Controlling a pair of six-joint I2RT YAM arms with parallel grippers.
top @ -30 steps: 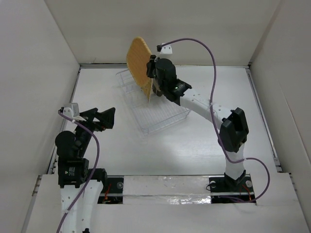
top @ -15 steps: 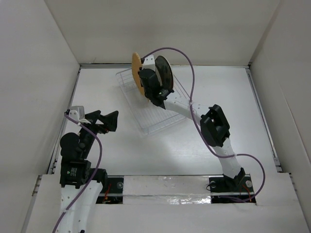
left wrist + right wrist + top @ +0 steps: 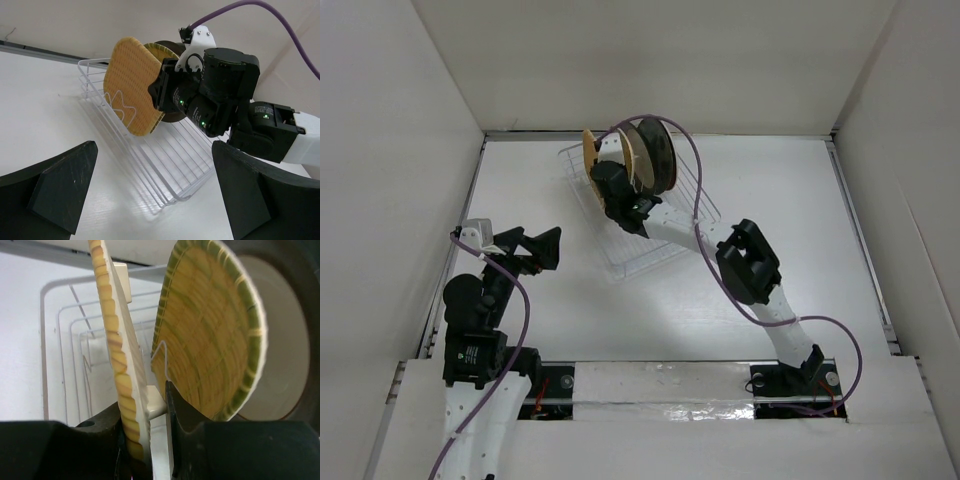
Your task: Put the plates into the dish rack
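My right gripper [image 3: 603,172] [image 3: 145,407] is shut on the orange woven plate [image 3: 588,152] [image 3: 111,335] [image 3: 131,85], gripping its side edge and holding it upright. The plate stands among the divider prongs at the far end of the clear dish rack [image 3: 620,266] [image 3: 165,172]. Right behind it the yellow woven plate [image 3: 628,156] [image 3: 210,335] stands on edge. Beyond that are dark round plates [image 3: 658,155] [image 3: 287,360]. Whether the orange plate rests on the rack floor I cannot tell. My left gripper [image 3: 532,245] [image 3: 152,165] hovers open and empty to the left of the rack.
White walls enclose the table on three sides; the back wall [image 3: 650,60] is close behind the rack. The right arm's purple cable [image 3: 695,190] loops over the rack. The rack's near half [image 3: 185,155] holds no plates.
The right arm has carried the orange plate from high above the rack leftward and down among the prongs beside the yellow plate. The left arm shifted slightly, then stayed still.
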